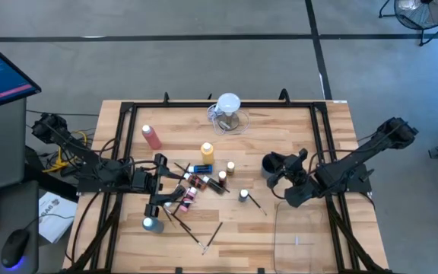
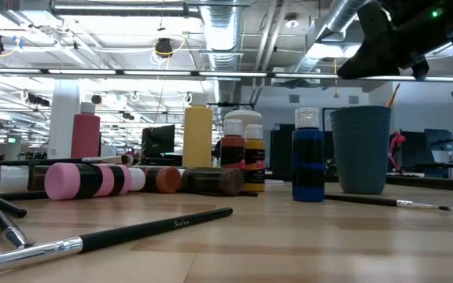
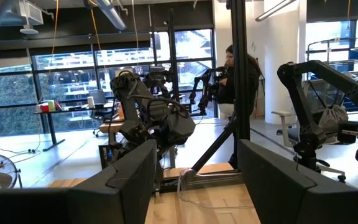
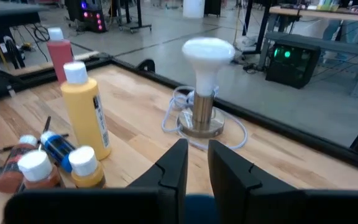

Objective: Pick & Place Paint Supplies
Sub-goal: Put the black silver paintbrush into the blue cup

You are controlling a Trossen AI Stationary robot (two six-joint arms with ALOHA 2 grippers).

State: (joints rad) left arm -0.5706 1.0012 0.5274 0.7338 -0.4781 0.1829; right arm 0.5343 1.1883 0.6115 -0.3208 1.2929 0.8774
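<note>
I see the wooden table (image 1: 295, 137) framed by black rails, with bare wood along its 6 o'clock edge and toward 3 o'clock. A clear bin (image 1: 304, 227) sits at about 5 o'clock; I can't tell what is in it. The dark cup (image 1: 272, 164) stands right of centre, and I can't see inside it. My right gripper (image 1: 295, 158) hangs just above that cup, fingers a narrow slit apart, gripping nothing I can see. The paint supplies cluster left of centre: a pink-red bottle (image 1: 152, 137) at 10 o'clock, a yellow bottle (image 1: 207, 152) upright, small capped bottles (image 1: 192, 185) lying together, brushes (image 1: 211, 234) scattered toward 6 o'clock. My left gripper (image 1: 160, 199) is beside that cluster, fingers spread, empty.
</note>
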